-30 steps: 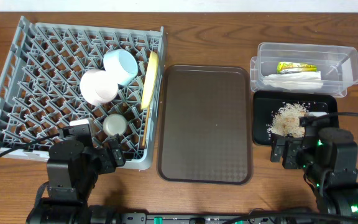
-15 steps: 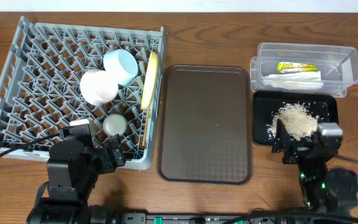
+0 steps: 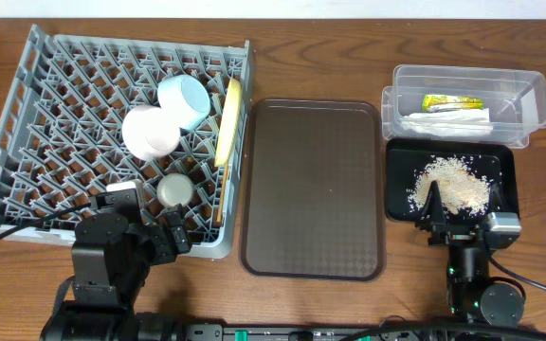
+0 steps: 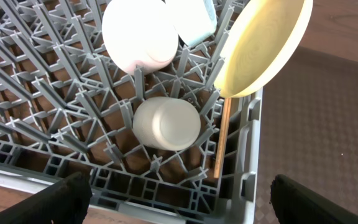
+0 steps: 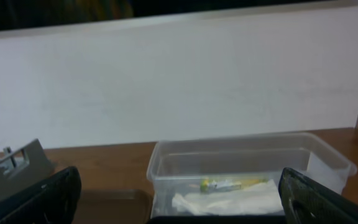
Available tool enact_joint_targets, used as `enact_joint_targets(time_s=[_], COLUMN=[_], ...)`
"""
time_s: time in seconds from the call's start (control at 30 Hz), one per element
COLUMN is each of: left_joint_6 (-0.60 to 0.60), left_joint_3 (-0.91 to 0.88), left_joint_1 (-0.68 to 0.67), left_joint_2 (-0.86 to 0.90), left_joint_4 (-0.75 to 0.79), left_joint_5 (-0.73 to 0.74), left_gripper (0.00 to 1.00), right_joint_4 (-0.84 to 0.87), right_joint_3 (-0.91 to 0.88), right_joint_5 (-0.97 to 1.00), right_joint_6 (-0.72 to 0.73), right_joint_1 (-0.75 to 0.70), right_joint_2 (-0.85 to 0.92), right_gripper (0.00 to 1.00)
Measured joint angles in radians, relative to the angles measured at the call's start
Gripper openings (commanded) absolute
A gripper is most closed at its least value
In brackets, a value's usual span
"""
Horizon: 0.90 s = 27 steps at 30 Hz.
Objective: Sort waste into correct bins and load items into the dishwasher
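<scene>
The grey dishwasher rack (image 3: 55, 142) holds a white bowl (image 3: 150, 131), a light blue bowl (image 3: 186, 99), an upright yellow plate (image 3: 228, 121), a small white cup (image 3: 173, 190) and thin chopsticks (image 4: 221, 140). My left gripper (image 3: 150, 232) hovers open at the rack's near right corner, nothing between its fingers (image 4: 61, 199). The clear tub (image 3: 529, 99) contains a green-and-yellow wrapper (image 3: 451, 102) and a white napkin (image 3: 448, 121). Rice scraps (image 3: 451, 185) lie in the black tray (image 3: 505, 161). My right gripper (image 3: 463, 204) stands open and empty at that tray's near edge, facing the tub (image 5: 247, 155).
A flat brown serving tray (image 3: 314, 188) lies between the rack and the two bins. A white wall (image 5: 179, 81) rises behind the table's far edge. Cables trail from both arms along the front edge.
My right arm has moved its gripper slightly forward and tipped it up, uncovering the rice pile. The left arm and everything in the rack stayed put.
</scene>
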Motion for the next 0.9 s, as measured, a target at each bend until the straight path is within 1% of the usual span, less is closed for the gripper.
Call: enact_joint_targets(time_s=[0.1,0.27,0.43,0.9], left_joint_6=[0.000,0.000,0.000,0.000], left_joint_3=[0.000,0.000,0.000,0.000], left_joint_1=[0.000,0.000,0.000,0.000], left_joint_2=[0.000,0.000,0.000,0.000], left_joint_4=[0.000,0.000,0.000,0.000], left_joint_5=[0.000,0.000,0.000,0.000], left_gripper=[0.95,0.95,0.95,0.95], right_joint_4=[0.004,-0.046,-0.178,-0.183], right_joint_3=[-0.026,-0.037,-0.040,-0.040], right_joint_5=[0.000,0.000,-0.002,-0.016], right_joint_6=[-0.005,-0.033,-0.055,-0.082], right_joint_1=[0.000,-0.015,-0.036,-0.036], right_joint_2=[-0.001,-0.003,-0.004,-0.003], right_gripper=[0.99,0.99,0.99,0.99])
